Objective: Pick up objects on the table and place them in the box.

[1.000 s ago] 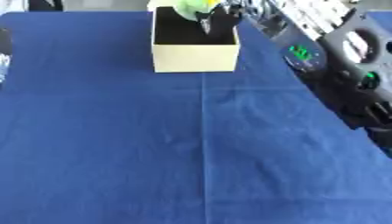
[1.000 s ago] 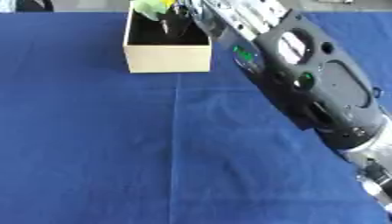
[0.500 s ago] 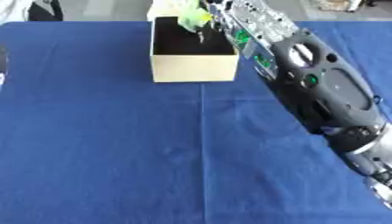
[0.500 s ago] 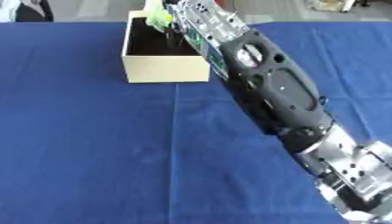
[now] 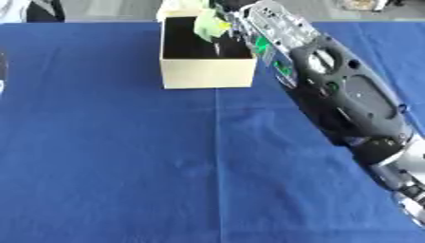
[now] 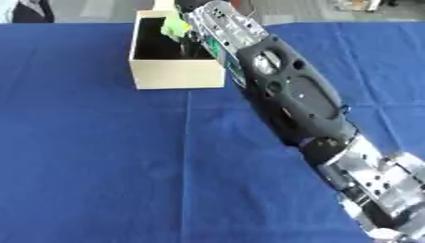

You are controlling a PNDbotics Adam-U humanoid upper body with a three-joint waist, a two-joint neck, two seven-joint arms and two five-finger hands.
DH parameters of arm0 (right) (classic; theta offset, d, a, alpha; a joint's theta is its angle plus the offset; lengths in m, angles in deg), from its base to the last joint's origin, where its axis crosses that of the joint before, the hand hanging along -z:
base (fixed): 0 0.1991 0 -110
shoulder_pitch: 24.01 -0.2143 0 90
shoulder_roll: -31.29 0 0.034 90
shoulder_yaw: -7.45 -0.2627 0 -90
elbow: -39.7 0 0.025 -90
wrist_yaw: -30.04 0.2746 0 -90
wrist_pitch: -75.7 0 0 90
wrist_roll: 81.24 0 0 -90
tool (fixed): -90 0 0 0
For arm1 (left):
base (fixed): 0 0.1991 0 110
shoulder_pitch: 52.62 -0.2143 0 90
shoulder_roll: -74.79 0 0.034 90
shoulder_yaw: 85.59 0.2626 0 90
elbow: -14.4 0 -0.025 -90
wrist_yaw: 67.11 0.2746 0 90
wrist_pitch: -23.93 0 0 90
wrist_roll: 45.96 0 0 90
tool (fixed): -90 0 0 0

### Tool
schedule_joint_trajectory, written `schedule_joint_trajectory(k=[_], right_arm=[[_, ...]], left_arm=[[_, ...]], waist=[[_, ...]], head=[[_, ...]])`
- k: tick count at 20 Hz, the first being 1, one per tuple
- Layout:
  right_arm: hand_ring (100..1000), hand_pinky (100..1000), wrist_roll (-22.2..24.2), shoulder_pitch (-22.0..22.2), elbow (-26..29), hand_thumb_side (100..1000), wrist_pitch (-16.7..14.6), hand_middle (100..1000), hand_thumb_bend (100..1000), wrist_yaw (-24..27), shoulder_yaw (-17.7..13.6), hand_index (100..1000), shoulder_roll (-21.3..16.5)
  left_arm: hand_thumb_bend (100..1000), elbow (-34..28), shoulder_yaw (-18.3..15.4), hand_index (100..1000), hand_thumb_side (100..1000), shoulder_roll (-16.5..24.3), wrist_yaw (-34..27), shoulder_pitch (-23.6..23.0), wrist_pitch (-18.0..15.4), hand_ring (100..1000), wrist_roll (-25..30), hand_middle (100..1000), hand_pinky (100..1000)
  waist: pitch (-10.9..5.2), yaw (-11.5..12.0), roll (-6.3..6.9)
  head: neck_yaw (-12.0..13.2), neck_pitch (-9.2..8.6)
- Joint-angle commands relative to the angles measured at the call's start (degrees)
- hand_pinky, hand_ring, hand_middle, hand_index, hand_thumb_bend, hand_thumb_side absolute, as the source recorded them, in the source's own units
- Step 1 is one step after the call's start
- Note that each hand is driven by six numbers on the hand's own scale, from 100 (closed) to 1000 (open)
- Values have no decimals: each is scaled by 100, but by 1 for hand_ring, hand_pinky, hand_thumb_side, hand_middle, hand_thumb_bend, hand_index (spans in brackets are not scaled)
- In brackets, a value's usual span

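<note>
A cream cardboard box [image 5: 207, 74] with a dark inside stands open at the far middle of the blue table [image 5: 124, 166]. My right arm stretches from the lower right corner up to the box. Its black hand [image 5: 232, 13] hangs over the box's far right part, fingers curled on a small light-green and yellow thing [image 5: 207, 24]. That thing sits just above the box opening, partly hidden by the hand. My left hand shows in neither view.
The black and silver right forearm [image 6: 286, 90] crosses the right side of the table. A dark sliver [image 5: 2, 71] shows at the left edge. A person's dark clothing [image 5: 41, 9] is beyond the far left corner.
The whole picture has shifted, so the camera has moved. My right hand has sunk a little toward the box opening, still holding the green thing, and more of the forearm shows.
</note>
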Motion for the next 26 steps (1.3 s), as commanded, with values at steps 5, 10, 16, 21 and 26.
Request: schedule_joint_trajectory(k=[5,10,16,21,26], right_arm=[[1000,959,403,-198,72,753,-336,951,293,-779,-148,945,-25],[1000,963,399,-211,193,723,-361,939,314,-1070,-204,970,-11],[994,954,335,-211,608,641,-277,913,100,-879,-234,960,-54],[971,949,337,-31,1791,430,-190,896,100,-211,-63,913,-496],[967,953,646,372,3463,251,-164,878,100,372,130,861,-1189]], left_arm=[[345,-79,-56,722,544,88,-10,31,6,593,2,568,414],[345,-79,-54,721,545,83,-12,20,11,594,2,568,414],[345,-79,-57,721,546,80,-11,5,19,594,13,568,414],[345,-79,-71,721,547,98,17,27,10,596,-19,569,415],[346,-79,-70,721,548,103,42,18,6,596,-33,569,416]], waist=[[-121,-36,30],[-141,-23,36],[-163,-45,39],[-191,-105,26],[-246,-176,20]], head=[[17,47],[20,79],[39,136],[114,221],[185,276]])
